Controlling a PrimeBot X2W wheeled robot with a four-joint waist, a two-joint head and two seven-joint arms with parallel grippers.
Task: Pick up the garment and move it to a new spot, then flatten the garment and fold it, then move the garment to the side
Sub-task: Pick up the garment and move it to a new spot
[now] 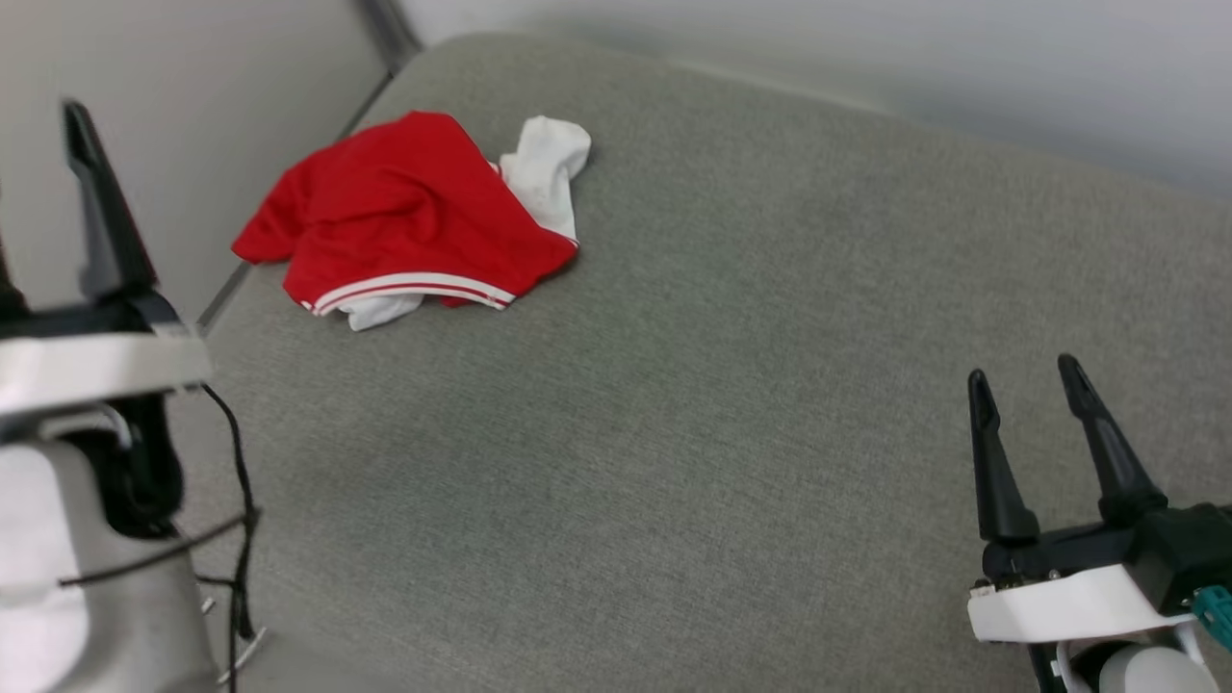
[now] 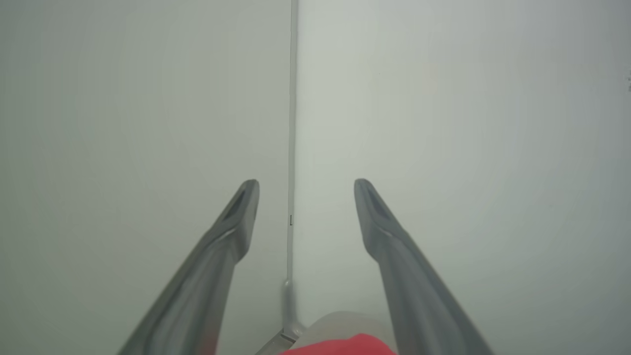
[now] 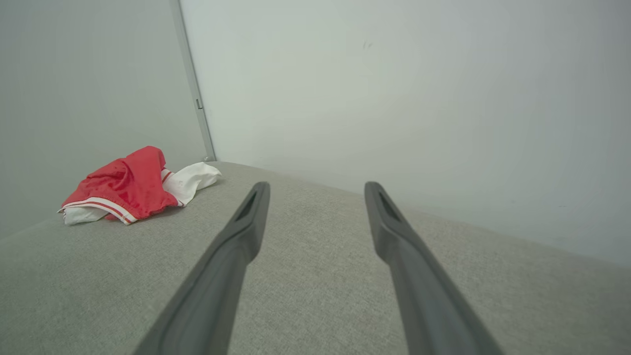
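Head view: garment (image 1: 404, 207) crumpled at far-left corner of cushion (image 1: 722, 433)

Count: 1 garment (image 1: 404, 207). 2 grippers: left gripper (image 2: 305, 185), right gripper (image 1: 1025, 371). 2 fingers (image 3: 236, 246) each, 4 total. 1 grey cushion (image 1: 722, 433). 2 walls (image 3: 394, 98), 1 corner strip (image 3: 190, 74) between them. Black cables (image 1: 236, 462) by the left arm: at least 2, can't tell exactly.

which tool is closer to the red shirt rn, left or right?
Left. The left tool sits open just left of the garment, pointing at the wall past it. The right tool is open far to its right, across the cushion.
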